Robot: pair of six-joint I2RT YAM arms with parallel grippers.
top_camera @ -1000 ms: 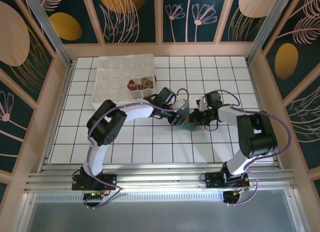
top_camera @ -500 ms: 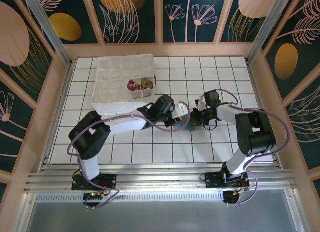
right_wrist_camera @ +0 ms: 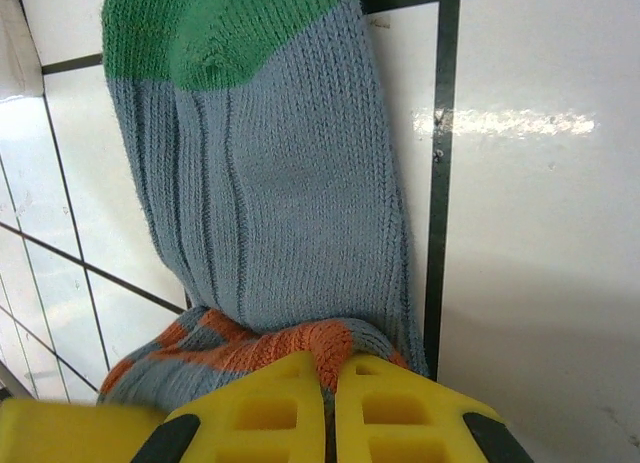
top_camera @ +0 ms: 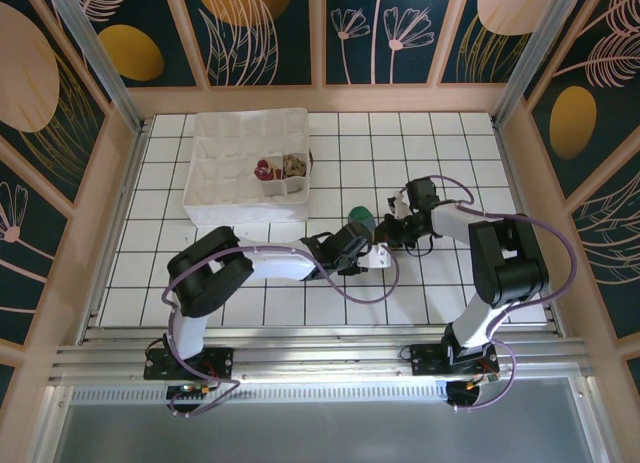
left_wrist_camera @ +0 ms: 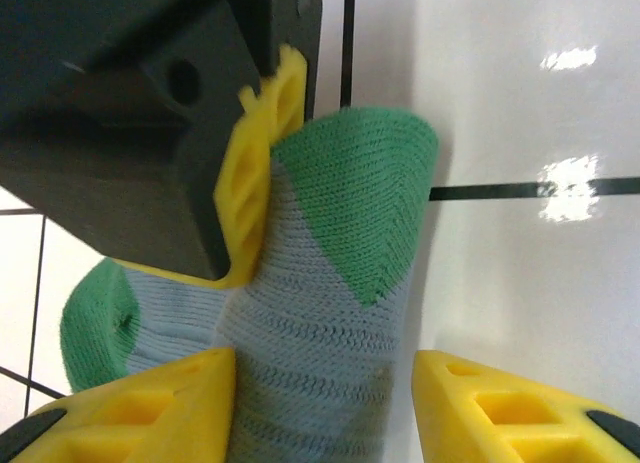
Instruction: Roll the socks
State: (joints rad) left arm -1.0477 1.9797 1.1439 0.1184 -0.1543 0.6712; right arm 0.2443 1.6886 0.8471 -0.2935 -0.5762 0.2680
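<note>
Top external view: blue-grey knit sock with green toe [top_camera: 359, 221] lies on the white tiled table [top_camera: 420, 293], just off the near right corner of the white compartment tray [top_camera: 248, 211]. Right wrist view: right gripper [right_wrist_camera: 328, 388] clamped on the sock's orange-striped cuff. Left wrist view: left gripper [left_wrist_camera: 320, 408] straddles the sock, yellow fingers [left_wrist_camera: 150, 408] parted, bare tile beside one. Red-and-beige fabric bundle [top_camera: 265, 169] and tan fabric bundle [top_camera: 293, 165] sit in adjacent tray compartments.
</note>
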